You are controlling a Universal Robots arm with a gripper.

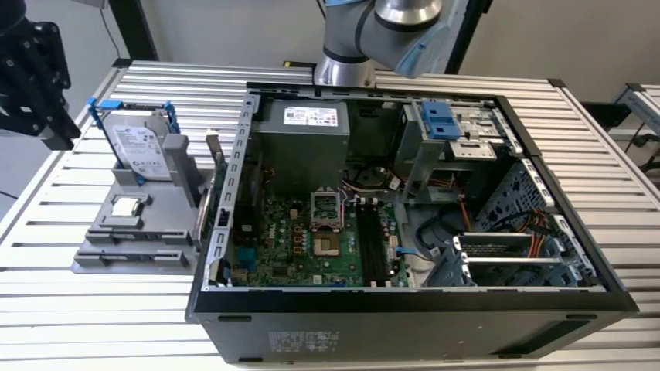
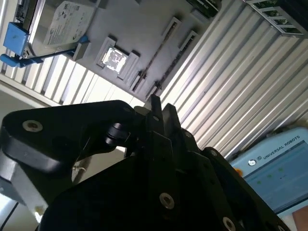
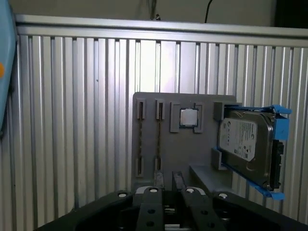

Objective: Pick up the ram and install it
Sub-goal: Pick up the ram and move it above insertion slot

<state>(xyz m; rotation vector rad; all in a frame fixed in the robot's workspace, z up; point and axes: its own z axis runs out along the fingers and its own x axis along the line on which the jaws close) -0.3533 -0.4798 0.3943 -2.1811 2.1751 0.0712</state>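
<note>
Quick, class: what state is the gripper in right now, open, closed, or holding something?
Gripper: open. It points at the grey holder, where the ram sits apart from it.

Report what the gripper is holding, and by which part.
Nothing is held. The gripper hangs apart from the grey holder, where the ram stands on edge in its slot, untouched.
</note>
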